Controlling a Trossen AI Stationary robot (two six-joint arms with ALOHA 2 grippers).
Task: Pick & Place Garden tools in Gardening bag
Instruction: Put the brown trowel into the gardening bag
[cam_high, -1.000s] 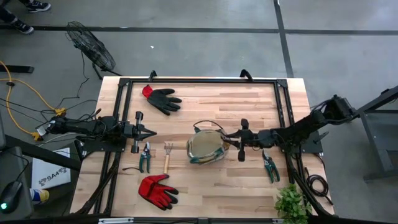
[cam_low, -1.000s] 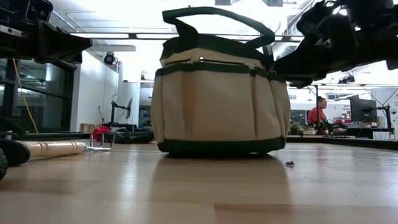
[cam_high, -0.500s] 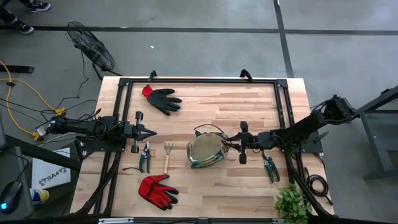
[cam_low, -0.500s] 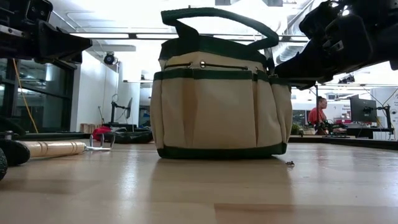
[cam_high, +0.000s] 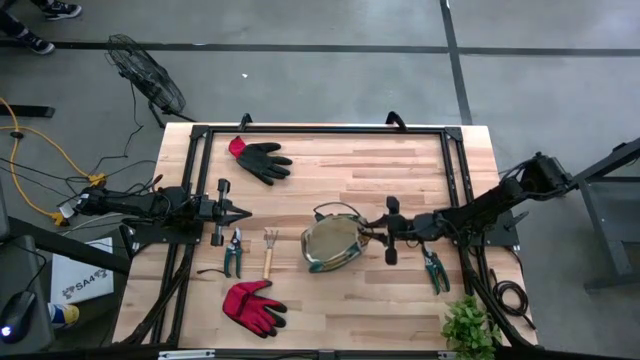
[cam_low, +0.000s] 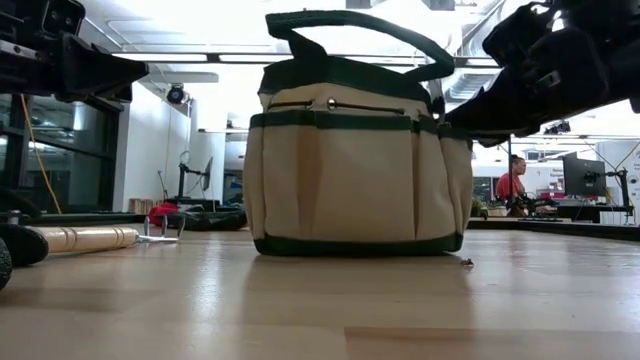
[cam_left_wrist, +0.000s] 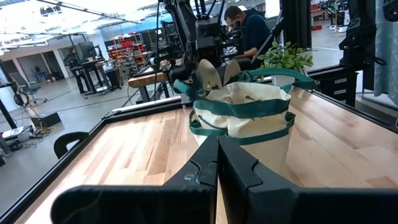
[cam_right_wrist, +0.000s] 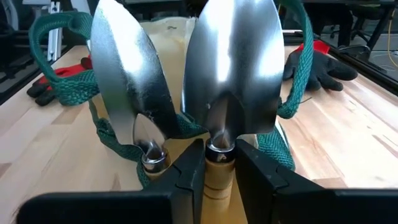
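- Holding a wooden-handled trowel (cam_right_wrist: 233, 81) by its neck, the right end effector (cam_right_wrist: 219, 163) is sitting at the rim of the gardening bag (cam_high: 331, 241), its fingers narrowly parted around the handle; a second trowel (cam_right_wrist: 127, 84) is standing just beside the first, blade up, apparently already resting in the bag.
- Judging by this, the step in hand is dropping the trowel into the bag; the next move likely calls for widening the fingers and pulling back clear of the loop handles.
- Waiting at the surface's left side, the left end effector (cam_high: 238, 211) is pinched closed and empty.
- Lying on the pale wooden surface (cam_high: 400, 170) to the bag's left are a pruner (cam_high: 233, 252), a fork (cam_high: 269, 251), a red glove (cam_high: 252, 305) and a black-and-red glove (cam_high: 262, 159); another pruner (cam_high: 435, 270) is lying near the right arm.
- Showing glossy, curved, pointed metal, the trowel blades are contrasting with the bag's soft canvas and woven green webbing.
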